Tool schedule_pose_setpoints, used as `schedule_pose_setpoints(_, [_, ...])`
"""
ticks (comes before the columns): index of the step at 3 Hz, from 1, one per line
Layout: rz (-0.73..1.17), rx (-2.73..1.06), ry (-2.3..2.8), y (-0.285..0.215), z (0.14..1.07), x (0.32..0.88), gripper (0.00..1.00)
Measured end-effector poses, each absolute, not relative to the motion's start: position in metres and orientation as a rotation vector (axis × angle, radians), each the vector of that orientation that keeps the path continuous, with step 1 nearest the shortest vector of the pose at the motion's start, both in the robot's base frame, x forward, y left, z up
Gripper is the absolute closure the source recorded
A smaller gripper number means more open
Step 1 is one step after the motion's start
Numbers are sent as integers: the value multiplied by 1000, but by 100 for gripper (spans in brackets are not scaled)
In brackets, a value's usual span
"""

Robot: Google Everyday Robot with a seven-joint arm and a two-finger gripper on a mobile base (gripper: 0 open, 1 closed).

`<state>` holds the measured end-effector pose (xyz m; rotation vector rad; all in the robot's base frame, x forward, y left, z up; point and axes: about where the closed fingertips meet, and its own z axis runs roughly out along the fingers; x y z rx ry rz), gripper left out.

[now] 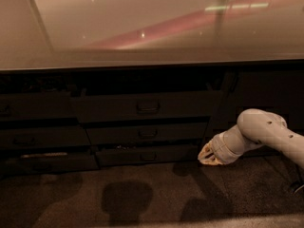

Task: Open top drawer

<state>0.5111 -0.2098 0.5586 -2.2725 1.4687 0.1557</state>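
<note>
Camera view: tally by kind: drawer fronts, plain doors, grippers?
Drawer fronts: 6, three centre including the top drawer, three left
Plain cabinet door: 1
Gripper, low, right of the centre drawers: 1
Total: 8

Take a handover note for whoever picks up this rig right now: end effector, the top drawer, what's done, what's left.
End effector: low near the floor, right of the bottom drawer front, touching no handle.
Top drawer: just under the counter; nothing on its loop handle; how far out it sits is unclear.
Done: nothing visible. Left: rise to that handle, grip, pull.
</note>
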Motion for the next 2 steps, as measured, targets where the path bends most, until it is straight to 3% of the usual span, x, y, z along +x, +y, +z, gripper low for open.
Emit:
schedule_pose_setpoints(1, [109,-2246,1470,-214,586,528,19])
schedule_pose_setpoints(2, [37,-2222,1459,-219,624,546,0])
